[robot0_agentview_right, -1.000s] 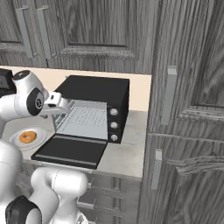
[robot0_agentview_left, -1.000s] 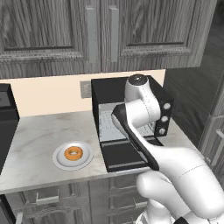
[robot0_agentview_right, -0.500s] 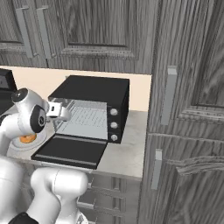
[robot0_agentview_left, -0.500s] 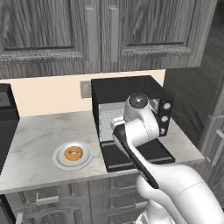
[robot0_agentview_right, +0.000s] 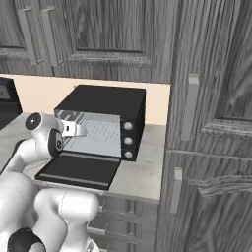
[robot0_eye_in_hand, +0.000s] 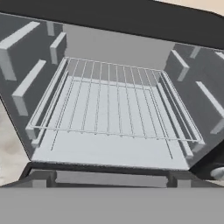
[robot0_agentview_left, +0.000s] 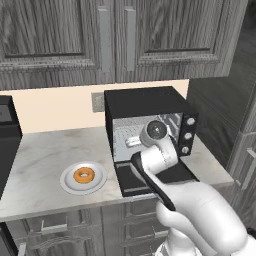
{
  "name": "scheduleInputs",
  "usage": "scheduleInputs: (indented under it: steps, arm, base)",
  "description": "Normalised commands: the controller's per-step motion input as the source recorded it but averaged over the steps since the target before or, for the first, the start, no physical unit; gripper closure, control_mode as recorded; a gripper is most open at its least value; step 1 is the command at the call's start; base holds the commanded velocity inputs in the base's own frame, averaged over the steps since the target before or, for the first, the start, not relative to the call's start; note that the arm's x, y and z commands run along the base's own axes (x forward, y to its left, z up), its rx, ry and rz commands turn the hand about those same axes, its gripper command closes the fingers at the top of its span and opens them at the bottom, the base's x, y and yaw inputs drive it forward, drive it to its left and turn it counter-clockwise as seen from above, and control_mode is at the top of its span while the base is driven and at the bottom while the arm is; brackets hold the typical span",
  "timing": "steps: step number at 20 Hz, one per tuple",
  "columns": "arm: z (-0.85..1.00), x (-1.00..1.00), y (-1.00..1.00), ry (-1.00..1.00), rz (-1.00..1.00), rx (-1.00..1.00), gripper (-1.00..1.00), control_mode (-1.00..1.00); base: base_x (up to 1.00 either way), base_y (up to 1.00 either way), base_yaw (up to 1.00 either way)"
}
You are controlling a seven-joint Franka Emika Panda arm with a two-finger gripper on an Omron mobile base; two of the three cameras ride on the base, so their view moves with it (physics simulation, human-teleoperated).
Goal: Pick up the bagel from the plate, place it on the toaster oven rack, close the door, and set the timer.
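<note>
Orange-brown glazed bagel (robot0_agentview_left: 83, 175) on round white plate (robot0_agentview_left: 68, 184) left of black toaster oven (robot0_agentview_right: 106, 102), flat black door (robot0_agentview_right: 78, 170) down, silver wire rack (robot0_eye_in_hand: 114, 103) bare, gripper (robot0_agentview_right: 78, 130) spread apart before the oven mouth.

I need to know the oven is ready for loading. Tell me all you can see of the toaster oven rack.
The toaster oven rack is a silver wire grid of thin parallel bars inside a rectangular wire frame. It sits level in the grey cavity of the toaster oven, its side edges at the wall ledges. Nothing lies on it. The door hangs open below.

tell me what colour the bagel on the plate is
Orange-brown, glazed; the bagel shows best in the left base view.
</note>
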Motion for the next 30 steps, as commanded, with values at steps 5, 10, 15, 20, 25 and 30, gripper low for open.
scheduleInputs:
  steps: [5, 10, 15, 20, 25, 30]
  arm:
    - [-0.02, 0.80, 0.02, 0.02, -0.02, 0.00, -1.00, -1.00]
    - [-0.14, 0.68, 0.01, 0.01, -0.02, 0.00, -1.00, -1.00]
    - [-0.22, 0.48, 0.00, 0.00, -0.01, 0.00, -1.00, -1.00]
    - [-0.22, 0.27, 0.00, 0.00, -0.01, 0.00, -1.00, -1.00]
    - [-0.12, 0.19, 0.00, 0.00, -0.02, 0.00, -1.00, -1.00]
    - [-0.08, 0.15, 0.00, 0.00, -0.01, 0.01, -1.00, -1.00]
  base:
    - [0.00, 0.00, 0.00]
    - [0.00, 0.00, 0.00]
    - [0.00, 0.00, 0.00]
    - [0.00, 0.00, 0.00]
    - [0.00, 0.00, 0.00]
    - [0.00, 0.00, 0.00]
